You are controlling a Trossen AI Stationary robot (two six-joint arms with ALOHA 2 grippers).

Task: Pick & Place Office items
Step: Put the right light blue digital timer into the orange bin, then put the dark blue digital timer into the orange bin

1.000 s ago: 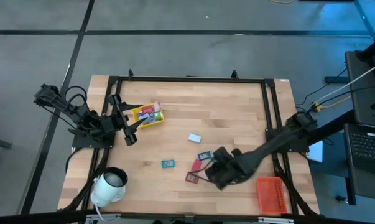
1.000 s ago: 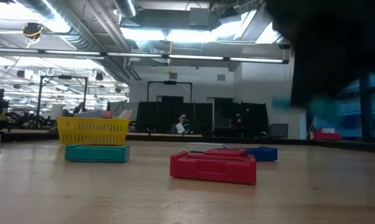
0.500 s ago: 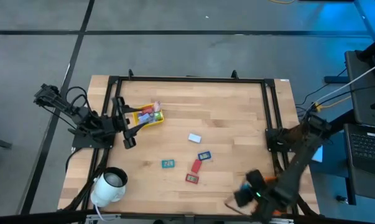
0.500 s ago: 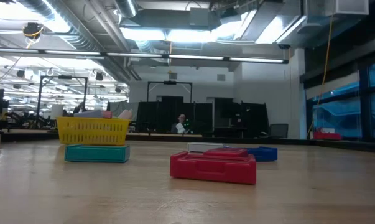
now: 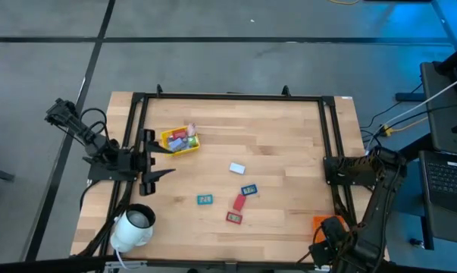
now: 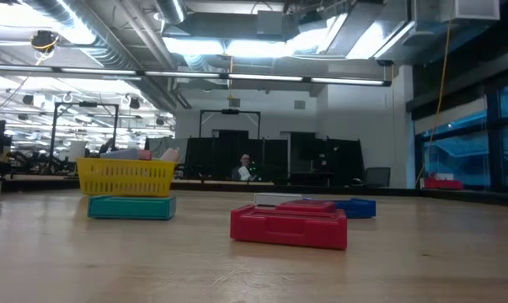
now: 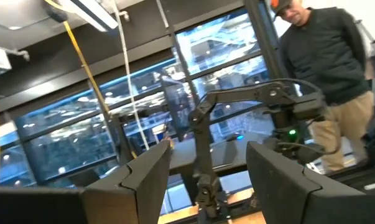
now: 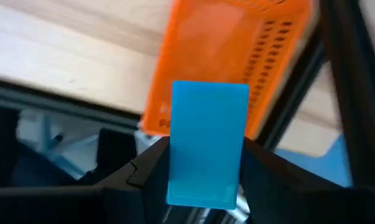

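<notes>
Several small flat office items lie mid-table in the high view: a light blue one (image 5: 237, 168), a blue one (image 5: 249, 189), a teal one (image 5: 205, 199) and two red ones (image 5: 239, 202) (image 5: 233, 218). More fill the yellow tray (image 5: 180, 141). My right gripper (image 5: 328, 243) hovers at the near right corner over the orange tray (image 5: 323, 223), shut on a light blue piece (image 8: 207, 143). My left gripper (image 5: 156, 161) waits open at the table's left side, near the yellow tray. My right gripper pinches the light blue piece between its two fingers (image 8: 151, 163), which lie on the piece's two long side edges (image 8: 175, 155). The piece runs along the fingers and sticks out past their tips. It is lifted clear, above the orange tray (image 8: 231, 56).
A white pot with a dark hollow (image 5: 133, 226) stands at the near left corner. A black frame (image 5: 330, 136) runs round the table edges. In the low view the teal piece (image 6: 131, 207) and a red piece (image 6: 288, 225) lie flat on the wood. A person (image 7: 327, 68) stands beyond the table.
My right gripper has risen from the red pieces mid-table and swung toward the near right corner, carrying the light blue piece until it hangs over the orange tray. My left gripper has shifted a little toward the near edge.
</notes>
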